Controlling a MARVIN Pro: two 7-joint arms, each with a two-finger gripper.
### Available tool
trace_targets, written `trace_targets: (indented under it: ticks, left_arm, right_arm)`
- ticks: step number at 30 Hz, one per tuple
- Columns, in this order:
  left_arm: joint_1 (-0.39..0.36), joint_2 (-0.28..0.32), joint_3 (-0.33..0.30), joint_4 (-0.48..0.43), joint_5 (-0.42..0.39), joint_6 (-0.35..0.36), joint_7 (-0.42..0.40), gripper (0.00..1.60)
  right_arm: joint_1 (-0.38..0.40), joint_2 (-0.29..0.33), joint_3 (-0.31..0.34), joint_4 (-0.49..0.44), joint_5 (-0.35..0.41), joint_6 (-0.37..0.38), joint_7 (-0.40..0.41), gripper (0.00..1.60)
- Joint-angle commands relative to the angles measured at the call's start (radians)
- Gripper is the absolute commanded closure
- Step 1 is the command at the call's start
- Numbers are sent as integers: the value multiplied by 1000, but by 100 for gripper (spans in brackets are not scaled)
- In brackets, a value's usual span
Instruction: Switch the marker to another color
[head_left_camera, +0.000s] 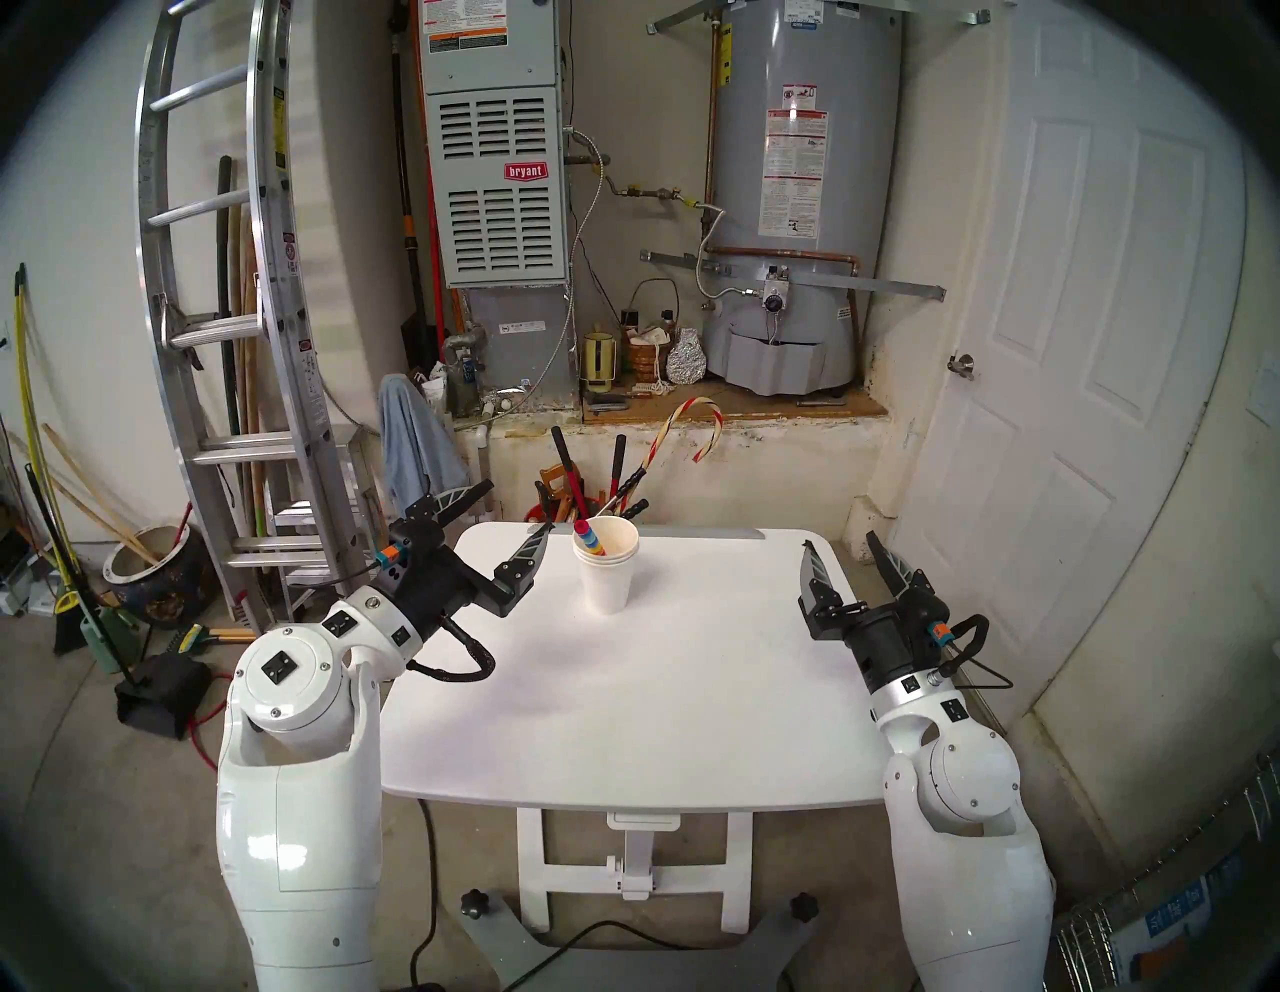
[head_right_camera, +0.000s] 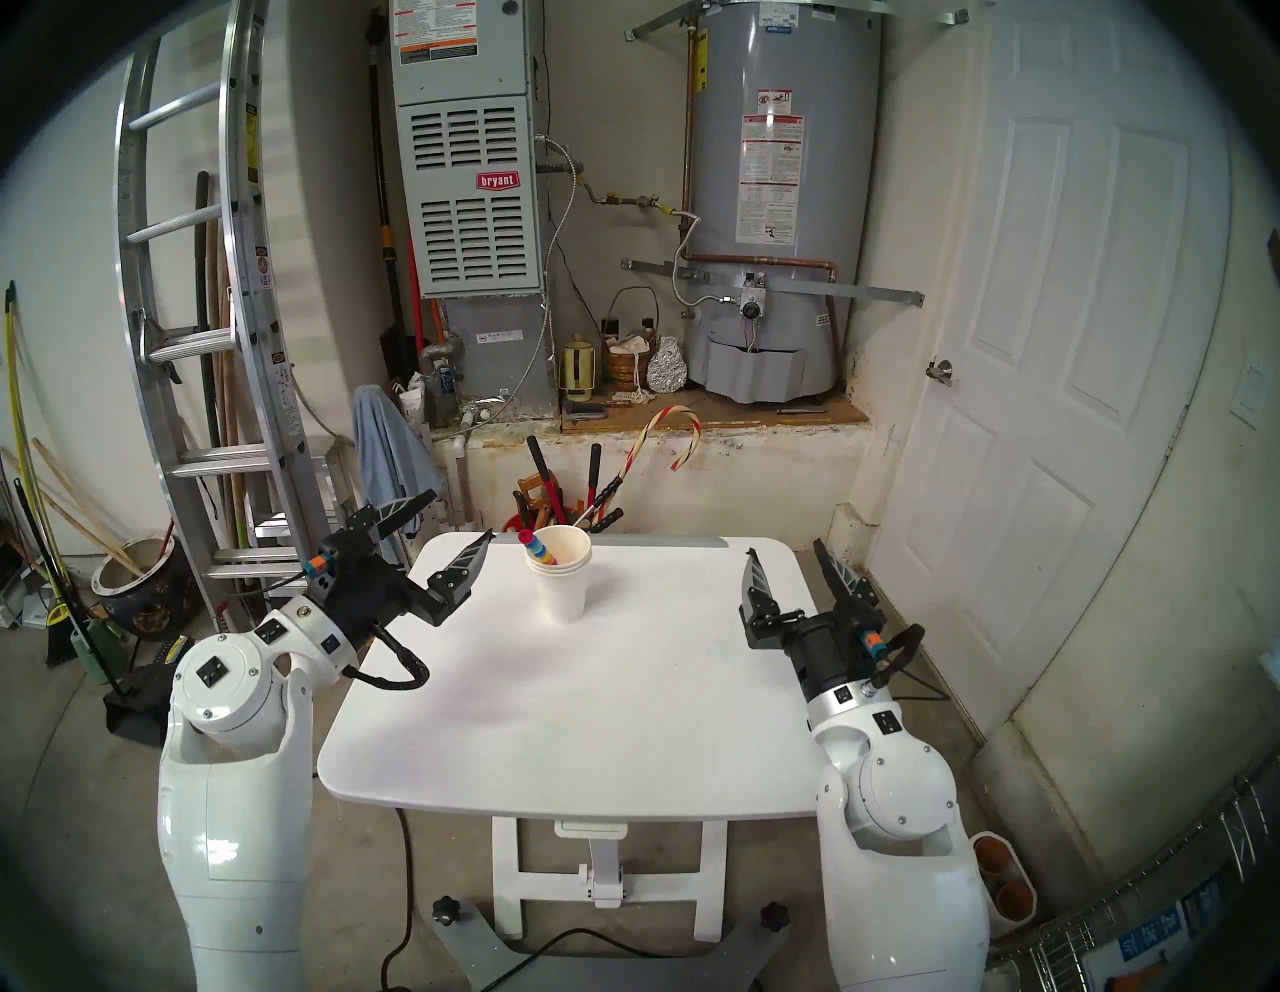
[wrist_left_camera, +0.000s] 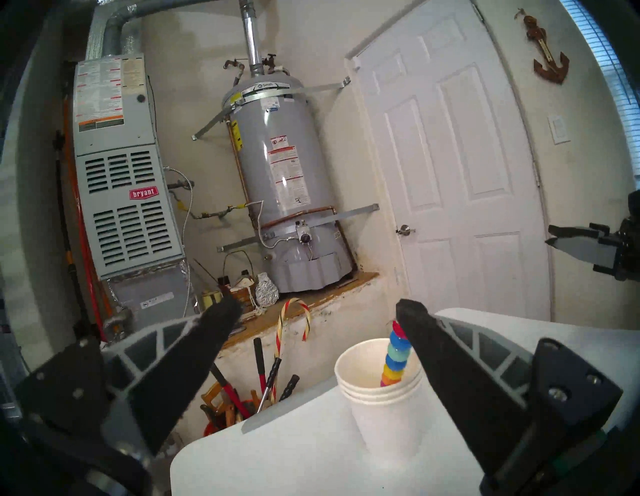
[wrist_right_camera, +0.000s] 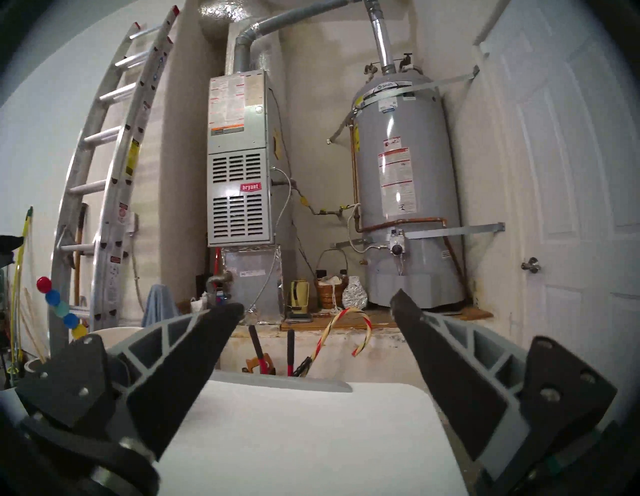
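Observation:
The marker (head_left_camera: 590, 542), a stick of red, blue, teal and yellow bead-like segments, stands tilted in a stack of white paper cups (head_left_camera: 608, 578) at the far middle of the white table (head_left_camera: 623, 706). Its red top pokes above the rim. My left gripper (head_left_camera: 516, 509) is open and empty just left of the cups, at the table's far left corner. In the left wrist view the marker (wrist_left_camera: 394, 360) sits in the cups (wrist_left_camera: 381, 419), partly behind the right finger. My right gripper (head_left_camera: 839, 542) is open and empty over the table's right edge. The right wrist view shows the marker (wrist_right_camera: 59, 308) at far left.
A bucket of black- and red-handled tools (head_left_camera: 589, 485) with a striped candy cane (head_left_camera: 686, 429) stands just behind the table's far edge. A ladder (head_left_camera: 228, 312) leans at the left. A white door (head_left_camera: 1108, 346) is on the right, with a furnace and water heater (head_left_camera: 796, 208) behind.

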Motion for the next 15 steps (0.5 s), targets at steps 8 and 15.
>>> trace_targets:
  ticks: [8, 15]
  left_arm:
    - [146, -45, 37, -180, 40, 83, 140, 0]
    - [160, -49, 58, -192, 62, 95, 170, 0]
  right_arm:
    - [19, -62, -25, -181, -60, 223, -137, 0]
    - [16, -65, -29, -194, -78, 270, -166, 0]
